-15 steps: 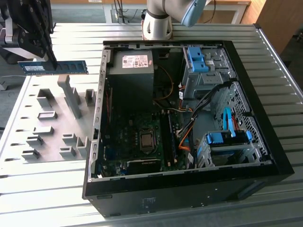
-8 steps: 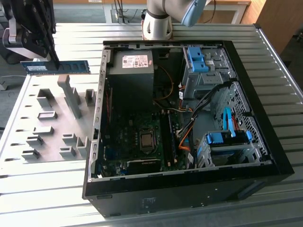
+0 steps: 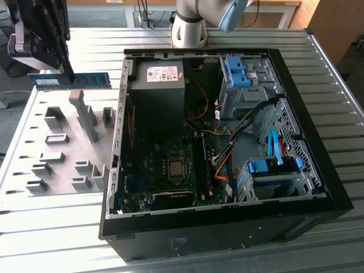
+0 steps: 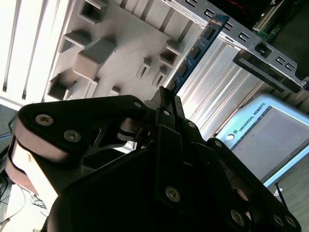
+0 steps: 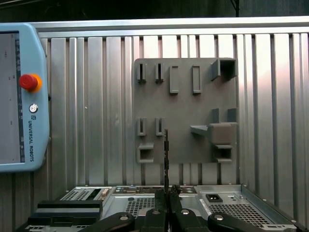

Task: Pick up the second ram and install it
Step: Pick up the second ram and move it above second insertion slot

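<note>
Blue second ram between fingers

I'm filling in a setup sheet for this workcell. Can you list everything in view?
second ram: one, blue, held in the air near the fixture plate, outside the case.
fixture plate: one, grey, on the table at the exterior view's left.
computer case: one, black, open, beside the plate.
motherboard: one, green, inside the case.
drive latches: two, blue, inside the case.
teach pendant: one, light blue, red button, on the table.
table: one, ribbed metal.
robot base: one, silver, behind the case.
gripper: one, black, shut on the second ram.
</note>
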Tool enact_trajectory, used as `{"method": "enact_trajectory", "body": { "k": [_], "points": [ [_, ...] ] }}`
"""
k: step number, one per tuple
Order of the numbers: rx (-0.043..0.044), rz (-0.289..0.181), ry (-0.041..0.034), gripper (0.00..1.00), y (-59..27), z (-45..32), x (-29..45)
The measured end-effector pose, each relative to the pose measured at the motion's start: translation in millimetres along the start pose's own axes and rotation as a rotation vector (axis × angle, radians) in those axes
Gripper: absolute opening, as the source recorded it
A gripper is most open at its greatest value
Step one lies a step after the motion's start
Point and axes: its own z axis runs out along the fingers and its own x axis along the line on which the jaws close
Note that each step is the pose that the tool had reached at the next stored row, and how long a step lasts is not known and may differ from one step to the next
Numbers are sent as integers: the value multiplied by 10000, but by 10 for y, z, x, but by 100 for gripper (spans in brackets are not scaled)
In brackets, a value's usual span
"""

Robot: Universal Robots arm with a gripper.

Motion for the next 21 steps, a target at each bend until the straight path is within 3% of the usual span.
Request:
{"method": "enact_trajectory", "body": {
  "k": [21],
  "points": [
    [0,0,0,14,-82,0,-2]
  ]
}}
